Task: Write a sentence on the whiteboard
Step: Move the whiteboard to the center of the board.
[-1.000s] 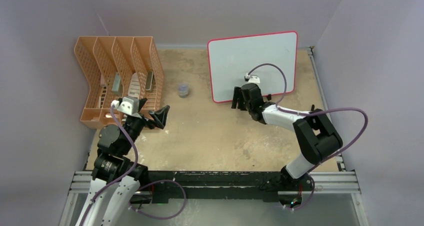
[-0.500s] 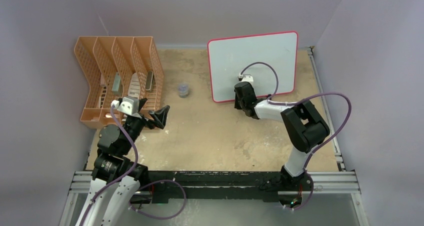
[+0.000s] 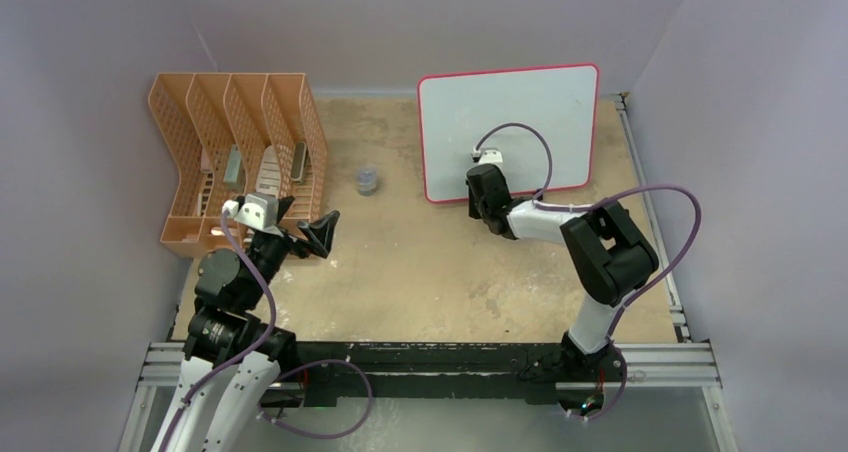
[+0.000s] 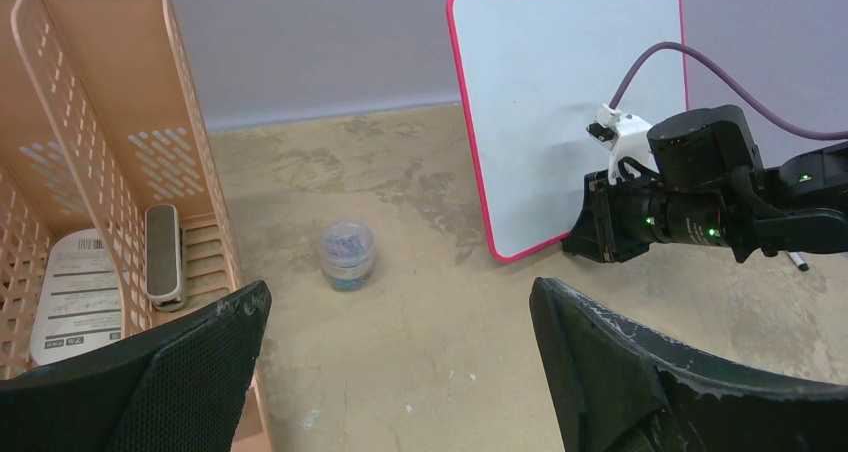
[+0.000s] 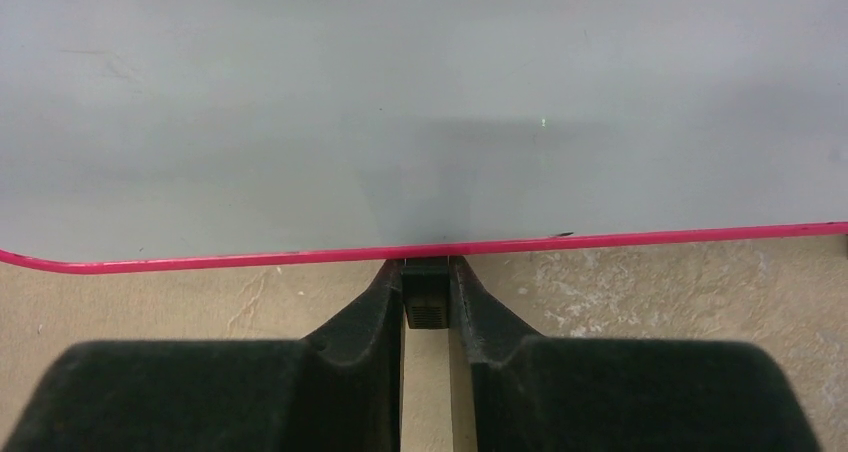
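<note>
The whiteboard [image 3: 510, 122], white with a red-pink rim, stands upright at the back right of the table. Its face [image 5: 420, 112] fills the right wrist view and looks blank; the sentence is out of view. My right gripper [image 3: 479, 200] sits low at the board's bottom edge. In its wrist view the right gripper [image 5: 427, 275] is shut on a small black foot [image 5: 427, 302] under the rim. My left gripper [image 3: 315, 234] hovers open at the near left, beside the rack. Nothing lies between the fingers of the left gripper [image 4: 398, 292].
An orange mesh file rack [image 3: 240, 152] stands at the back left, with a grey bar-shaped item [image 4: 163, 255] and a labelled white pack in its slots. A small clear jar [image 3: 368, 180] sits between rack and board. A thin pen-like object [image 4: 797, 262] lies behind my right arm.
My right arm moved down a little at the board's bottom edge and its gripper closed on the black foot. The board shifted slightly to the right. The left arm stayed still.
</note>
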Available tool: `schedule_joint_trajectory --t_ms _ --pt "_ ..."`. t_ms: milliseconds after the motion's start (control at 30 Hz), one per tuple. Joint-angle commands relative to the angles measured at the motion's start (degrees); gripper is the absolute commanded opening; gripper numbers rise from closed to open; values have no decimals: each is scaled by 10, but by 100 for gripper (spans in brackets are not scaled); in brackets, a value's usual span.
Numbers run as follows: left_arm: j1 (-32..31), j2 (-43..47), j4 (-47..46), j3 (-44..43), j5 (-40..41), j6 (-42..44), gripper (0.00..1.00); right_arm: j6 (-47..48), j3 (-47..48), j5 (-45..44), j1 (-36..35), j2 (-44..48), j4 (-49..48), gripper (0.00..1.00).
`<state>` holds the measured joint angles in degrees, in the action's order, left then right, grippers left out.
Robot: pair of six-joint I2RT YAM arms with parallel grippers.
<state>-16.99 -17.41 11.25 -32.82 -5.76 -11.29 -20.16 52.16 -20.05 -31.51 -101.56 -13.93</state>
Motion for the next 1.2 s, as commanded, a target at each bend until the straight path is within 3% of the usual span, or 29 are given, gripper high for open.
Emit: schedule_joint_trajectory --t_ms 0,267,833,1167 --pt "3 -4 -27 -15 -2 9 100 -10 -8 -5 -29 36 -6 0" --pt "3 1 -24 -15 16 10 100 -43 -18 -11 -105 54 23 0" --pt "3 25 -14 -18 55 4 100 -209 12 -56 -343 15 82 0" --pt "3 29 -12 -18 57 2 100 -249 61 -73 -410 -32 119 0"
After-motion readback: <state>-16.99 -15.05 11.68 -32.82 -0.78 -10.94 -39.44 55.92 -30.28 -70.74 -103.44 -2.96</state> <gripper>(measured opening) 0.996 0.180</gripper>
